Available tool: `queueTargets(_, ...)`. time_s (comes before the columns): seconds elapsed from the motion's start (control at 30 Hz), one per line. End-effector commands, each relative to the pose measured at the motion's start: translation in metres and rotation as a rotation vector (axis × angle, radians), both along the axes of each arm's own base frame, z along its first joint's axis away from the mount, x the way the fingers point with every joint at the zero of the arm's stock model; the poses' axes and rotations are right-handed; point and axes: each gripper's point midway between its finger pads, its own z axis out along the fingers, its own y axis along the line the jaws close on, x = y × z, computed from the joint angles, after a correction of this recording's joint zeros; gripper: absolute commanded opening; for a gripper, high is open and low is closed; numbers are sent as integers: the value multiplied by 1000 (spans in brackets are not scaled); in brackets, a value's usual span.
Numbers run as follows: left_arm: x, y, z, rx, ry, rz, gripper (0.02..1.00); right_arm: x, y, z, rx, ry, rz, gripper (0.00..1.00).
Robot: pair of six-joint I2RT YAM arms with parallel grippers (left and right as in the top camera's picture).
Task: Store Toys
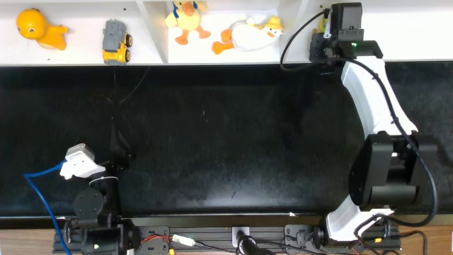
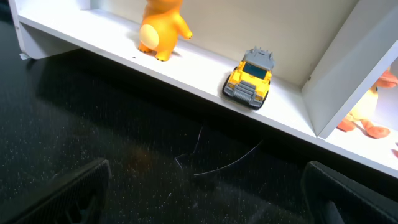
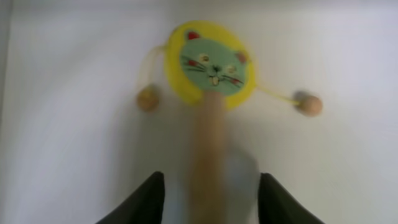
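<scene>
A white shelf (image 1: 78,53) runs along the far edge of the black table (image 1: 233,134). Its compartments hold an orange dinosaur-like figure, a yellow and grey truck (image 1: 116,41), a yellow plush duck (image 1: 187,18) and a white plush duck (image 1: 251,34). My right gripper (image 3: 211,199) is inside the far-right compartment, open, its fingers standing on either side of the wooden handle of a yellow rattle drum (image 3: 211,62) with a green cat face. The drum lies flat on the white shelf floor, its two beads spread out. My left gripper (image 2: 208,180) is open and holds nothing, well above the table, facing the truck (image 2: 250,78).
The left arm (image 1: 92,184) is folded near the table's front left, with a blue cable (image 1: 42,191) beside it. The right arm (image 1: 371,92) stretches up the right side to the shelf. White dividers (image 2: 339,68) separate the compartments.
</scene>
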Motion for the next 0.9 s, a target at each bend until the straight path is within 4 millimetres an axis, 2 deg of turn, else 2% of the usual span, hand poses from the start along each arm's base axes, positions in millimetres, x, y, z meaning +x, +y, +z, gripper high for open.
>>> queueTargets(0.03, 0, 0, 1, -16, -13, 5, 998, 8, 3, 10, 1, -35, -2, 470)
queueTargets(0.27, 0, 0, 1, -16, -13, 5, 998, 2, 4, 12, 22, -24, -30, 728)
queueTargets(0.3, 0, 0, 1, -16, -13, 5, 998, 0, 3, 14, 30, -22, -40, 741)
queueTargets(0.4, 0, 0, 1, -16, -13, 5, 998, -8, 3, 27, 51, -27, -75, 836)
queueTargets(0.5, 0, 0, 1, -16, -13, 5, 996, -20, 2, 46, 73, -41, -101, 853)
queueTargets(0.53, 0, 0, 1, -16, -13, 5, 998, -25, 2, 52, 78, -42, -108, 941)
queueTargets(0.57, 0, 0, 1, -16, -13, 5, 998, -32, 2, 59, 86, -42, -119, 998)
queueTargets(0.7, 0, 0, 1, -16, -13, 5, 998, -66, 1, 80, 125, -9, -179, 996)
queueTargets(0.9, 0, 0, 1, -16, -13, 5, 998, -131, -1, 90, 192, 116, -313, 993)
